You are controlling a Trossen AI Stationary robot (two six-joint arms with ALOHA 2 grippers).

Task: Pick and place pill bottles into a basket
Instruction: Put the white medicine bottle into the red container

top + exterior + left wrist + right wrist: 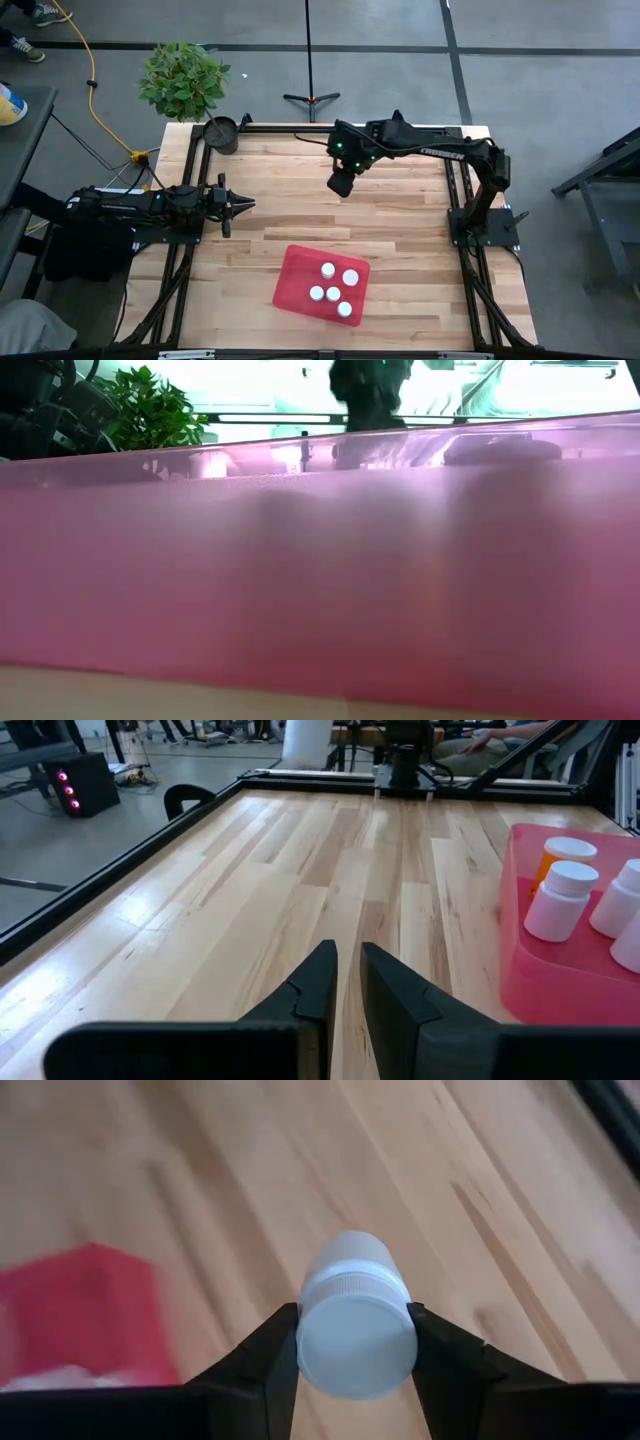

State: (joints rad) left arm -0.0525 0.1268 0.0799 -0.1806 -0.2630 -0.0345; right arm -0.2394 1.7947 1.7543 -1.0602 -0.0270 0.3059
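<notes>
The red tray (pixel 295 285) lies on the wooden table at the near middle, with several white-capped pill bottles (pixel 334 293) standing in it. The left wrist view shows its wall (pixel 560 985), an orange-bodied bottle (pixel 556 858) and a white one (pixel 558 902). My right gripper (pixel 341 183) is over the table's far middle, shut on a white pill bottle (pixel 352 1280). My left gripper (pixel 240 204) waits at the table's left edge, partly open and empty, and it also shows in its own wrist view (pixel 348 982). The tray wall (pixel 320 580) fills the low view. My right gripper pinches the bottle at its white cap (pixel 355 1348) between the two fingers, one on each side. The fingers come from above and lie along the bottle's length. The bottle's body points away below the cap, lifted clear of the table.
A small dark round pot (pixel 222 133) stands at the table's far left corner, beside a leafy plant (pixel 185 78). Bare wood (pixel 300 215) lies between the right gripper and the tray. A black frame rail (pixel 120 870) runs along the table's edge.
</notes>
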